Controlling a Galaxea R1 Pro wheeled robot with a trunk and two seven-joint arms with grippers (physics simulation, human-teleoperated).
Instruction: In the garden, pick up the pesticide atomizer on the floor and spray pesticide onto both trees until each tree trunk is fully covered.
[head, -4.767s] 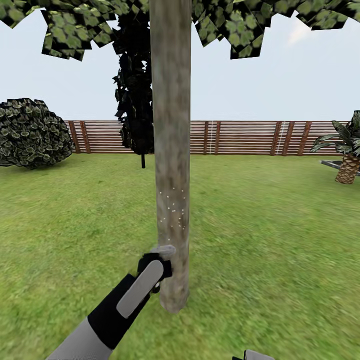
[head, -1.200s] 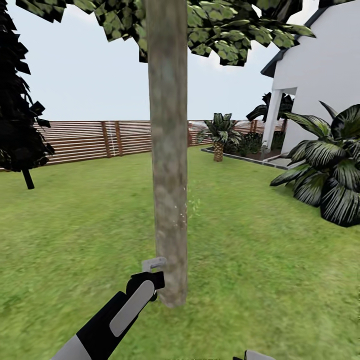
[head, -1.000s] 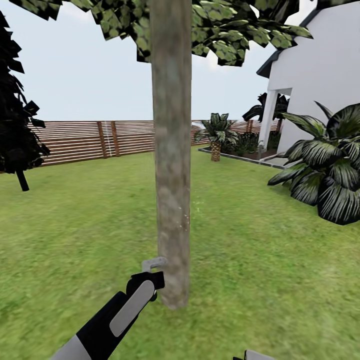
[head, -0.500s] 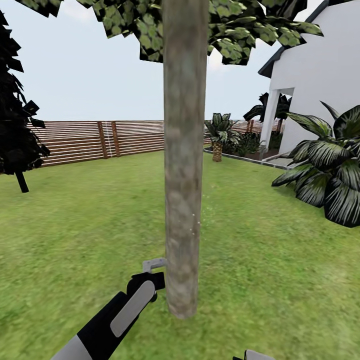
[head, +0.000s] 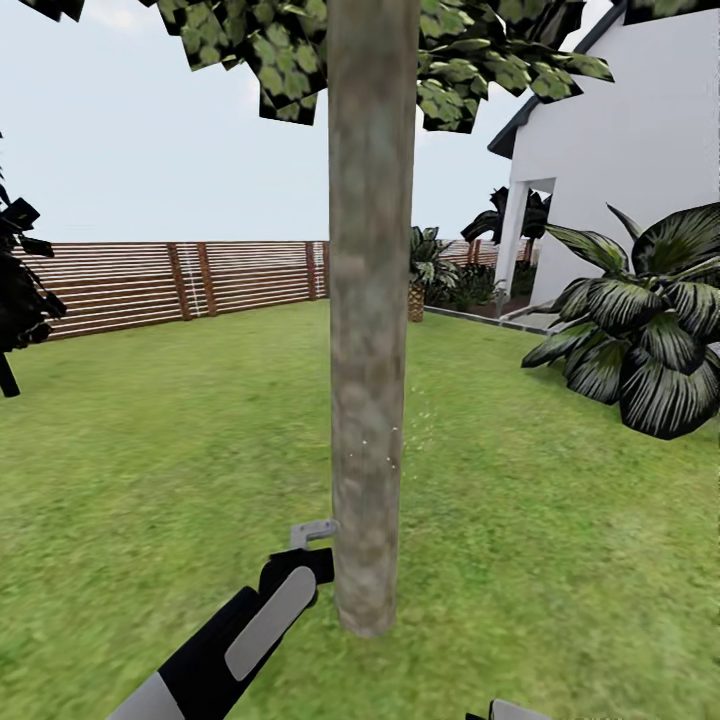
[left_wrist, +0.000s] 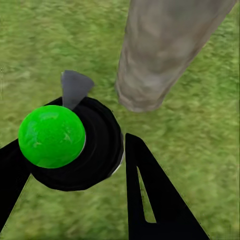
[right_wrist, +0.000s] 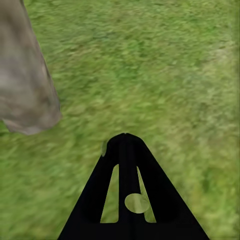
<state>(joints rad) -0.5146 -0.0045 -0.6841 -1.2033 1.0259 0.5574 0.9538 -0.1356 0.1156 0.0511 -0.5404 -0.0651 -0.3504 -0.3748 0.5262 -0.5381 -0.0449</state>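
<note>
**Sprayer up against the trunk, low down**

Grass lawn (head: 150, 450) all around, a brown slatted fence (head: 180, 285) running across at ten o'clock, a white house (head: 640, 150) up at two o'clock with a big striped-leaf plant (head: 650, 350) at three o'clock in front of it; a small palm (head: 425, 275) sits back by the fence, just right of centre; a dark narrow tree (head: 15, 290) pokes in at nine o'clock.

Dead centre in the head view stands the tree trunk (head: 370, 330), mottled grey-brown, upright, running from the leaves (head: 400, 50) at twelve o'clock down to the grass at six o'clock; a few pale specks show on the bark and in the air just to its right, about halfway down.

Left arm reaches in from seven o'clock; the left gripper (head: 300, 575) is near the base of the trunk, and the grey nozzle of the atomizer (head: 312, 531) sticks up above it, touching or almost touching the bark; from the left wrist view the fingers (left_wrist: 150, 200) are clamped around the atomizer's black body with its green cap (left_wrist: 52, 136), nozzle aimed at the trunk's foot.

Right gripper (right_wrist: 125, 137) hangs over bare grass, its two fingers pressed together to a point with nothing between them; the trunk's base is near it, off to one side.
</note>
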